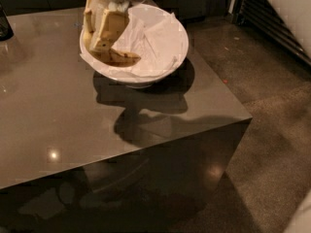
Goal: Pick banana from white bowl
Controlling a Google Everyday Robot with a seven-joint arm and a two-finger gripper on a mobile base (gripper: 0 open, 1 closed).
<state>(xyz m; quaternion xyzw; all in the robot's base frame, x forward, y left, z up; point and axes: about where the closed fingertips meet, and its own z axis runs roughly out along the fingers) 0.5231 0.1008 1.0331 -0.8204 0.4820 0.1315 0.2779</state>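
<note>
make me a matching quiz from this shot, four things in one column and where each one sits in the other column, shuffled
Column one:
1. gripper
2. banana
3. white bowl
4. crumpled paper

Column two:
a. standing on the grey table, toward its far edge
b. lining the inside of the bowl
c. held over the bowl's left part as seen, in the gripper's fingers
d. reaching down over the bowl from the top of the view

Pairs: 1-d, 2-c, 3-a, 4-b
</note>
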